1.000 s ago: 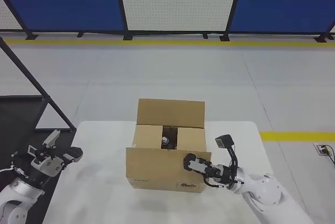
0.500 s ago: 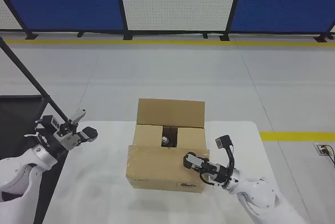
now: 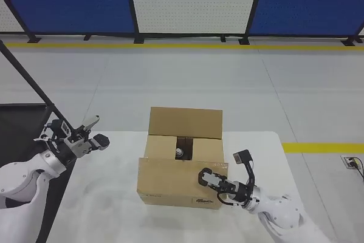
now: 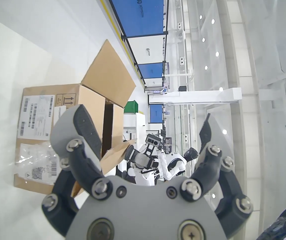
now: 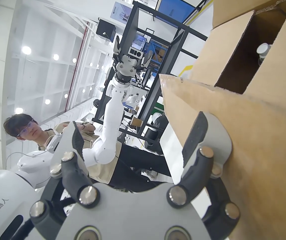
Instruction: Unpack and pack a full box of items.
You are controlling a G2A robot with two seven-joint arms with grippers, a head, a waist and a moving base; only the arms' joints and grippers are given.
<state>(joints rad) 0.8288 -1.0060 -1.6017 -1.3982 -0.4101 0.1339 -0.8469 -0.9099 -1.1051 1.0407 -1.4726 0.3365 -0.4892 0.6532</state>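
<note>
A brown cardboard box [image 3: 180, 182] stands mid-table, its back flap [image 3: 186, 121] raised and its front flap [image 5: 233, 131] upright. Through the gap between the side flaps I see a bottle cap [image 3: 181, 150] [image 5: 263, 49]. My right gripper [image 3: 205, 179] [image 5: 135, 136] is open at the front flap's right corner, one finger [image 5: 198, 131] lying against the cardboard. My left gripper [image 3: 99, 131] [image 4: 145, 131] hangs open and empty in the air left of the box, facing it. The left wrist view shows the box's labelled side [image 4: 40, 116].
The white table [image 3: 109, 200] has bare room left and right of the box. A black metal frame [image 3: 24, 79] and a dark surface stand beside the table's left edge, close under the left arm.
My left arm has risen and swung right toward the box, its gripper still open. The right gripper has stayed at the front flap, shifting only slightly.
</note>
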